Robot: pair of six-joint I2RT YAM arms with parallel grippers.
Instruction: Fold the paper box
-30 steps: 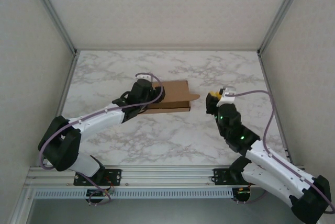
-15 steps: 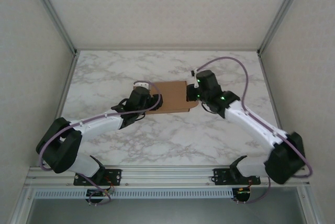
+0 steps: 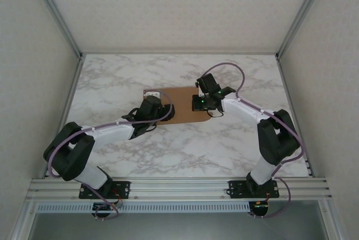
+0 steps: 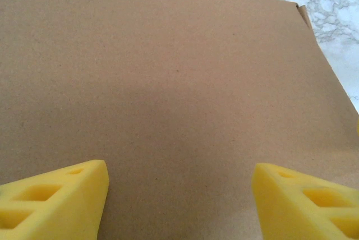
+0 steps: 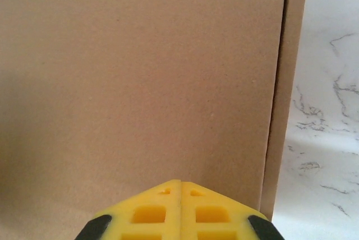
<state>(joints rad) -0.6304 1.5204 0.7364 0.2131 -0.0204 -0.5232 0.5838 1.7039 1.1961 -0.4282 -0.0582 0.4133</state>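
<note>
- Jaws: the left gripper (image 4: 179, 201) has its yellow tips wide apart with nothing between them. The right gripper (image 5: 180, 187) is closed tight, tip against tip, gripping nothing.
- Both hang low over the paper box (image 3: 179, 105). Whether either touches the cardboard cannot be told.
- From above, the paper box lies flat, about mid-table and a little toward the far side. The left gripper (image 3: 159, 98) is over its left end and the right gripper (image 3: 197, 103) over its right end.
- The left wrist view shows plain brown board (image 4: 168, 83) running up to the far edge and a corner at the upper right.
- The right wrist view shows the box (image 5: 140, 72) with a narrow folded strip along its right side.
- Bare marble table (image 3: 112, 77) lies open on every side of the box, out to the frame walls.
</note>
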